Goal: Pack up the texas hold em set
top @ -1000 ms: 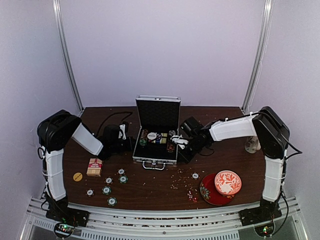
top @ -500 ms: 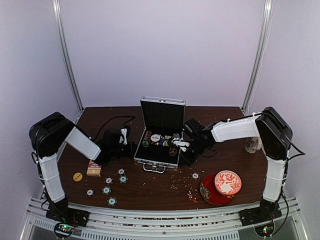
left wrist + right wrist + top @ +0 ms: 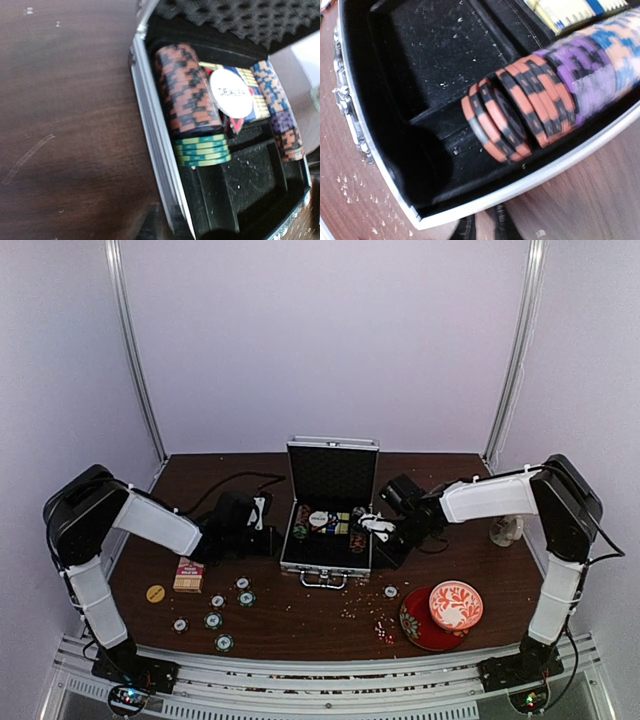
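Overhead, the open briefcase (image 3: pixel 325 568) sits mid-frame with the left gripper (image 3: pixel 268 536) and right gripper (image 3: pixel 383 540) at its sides and the card box (image 3: pixel 188 574) at lower left. From the left wrist, orange chips (image 3: pixel 187 90), green chips (image 3: pixel 202 150) and a dealer button (image 3: pixel 231 93) lie inside. From the right wrist, orange, purple and blue-and-peach chips (image 3: pixel 580 70) share a slot. I cannot tell either gripper's spread.

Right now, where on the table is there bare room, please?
Bare table lies at the back, either side of the briefcase lid, and in front of its handle. Crowded: loose chips front left, bowl on saucer front right.
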### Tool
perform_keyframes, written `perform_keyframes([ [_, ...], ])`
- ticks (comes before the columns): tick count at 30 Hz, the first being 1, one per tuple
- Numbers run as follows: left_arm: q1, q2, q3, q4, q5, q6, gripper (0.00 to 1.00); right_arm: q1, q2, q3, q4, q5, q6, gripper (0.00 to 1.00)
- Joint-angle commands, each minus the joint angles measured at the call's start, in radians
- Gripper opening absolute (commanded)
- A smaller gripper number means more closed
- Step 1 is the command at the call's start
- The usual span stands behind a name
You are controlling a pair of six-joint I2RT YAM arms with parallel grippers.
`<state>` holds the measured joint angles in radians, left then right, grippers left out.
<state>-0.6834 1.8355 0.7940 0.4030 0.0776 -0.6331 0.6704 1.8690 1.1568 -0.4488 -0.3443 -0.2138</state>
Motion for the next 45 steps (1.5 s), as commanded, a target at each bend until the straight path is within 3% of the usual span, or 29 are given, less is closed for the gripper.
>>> perform_keyframes([
  [1, -0.028, -0.183, 0.141, -0.320, -0.064, 0.010, 0.29, -0.033, -0.143, -0.055, -0.010, -0.007, -0.069, 0.23],
  [4, -0.027, -0.285, 0.220, -0.602, -0.169, 0.000, 0.65, -0.051, -0.233, -0.108, -0.011, 0.003, -0.090, 0.37],
  [6, -0.025, -0.330, 0.296, -0.823, -0.239, 0.000, 0.76, -0.070, -0.290, -0.131, -0.016, -0.005, -0.091, 0.44],
  [11, 0.011, -0.346, 0.416, -1.208, -0.299, 0.015, 0.90, -0.122, -0.391, -0.153, -0.008, -0.025, -0.074, 0.71],
  [14, 0.062, -0.337, 0.402, -1.334, -0.282, 0.043, 0.92, -0.167, -0.440, -0.188, 0.032, -0.071, -0.050, 0.90],
  [16, 0.111, -0.337, 0.363, -1.369, -0.232, 0.061, 0.97, -0.183, -0.466, -0.208, 0.048, -0.057, -0.070, 0.96],
  [22, 0.190, -0.332, 0.290, -1.364, -0.173, 0.112, 0.98, -0.227, -0.501, -0.234, 0.065, -0.090, -0.072, 0.96],
  [35, 0.271, -0.228, 0.220, -1.330, -0.230, 0.152, 0.98, -0.227, -0.494, -0.246, 0.052, -0.105, -0.125, 0.93],
  [45, 0.323, -0.175, 0.175, -1.246, -0.153, 0.202, 0.94, -0.227, -0.467, -0.241, 0.043, -0.115, -0.136, 0.91],
])
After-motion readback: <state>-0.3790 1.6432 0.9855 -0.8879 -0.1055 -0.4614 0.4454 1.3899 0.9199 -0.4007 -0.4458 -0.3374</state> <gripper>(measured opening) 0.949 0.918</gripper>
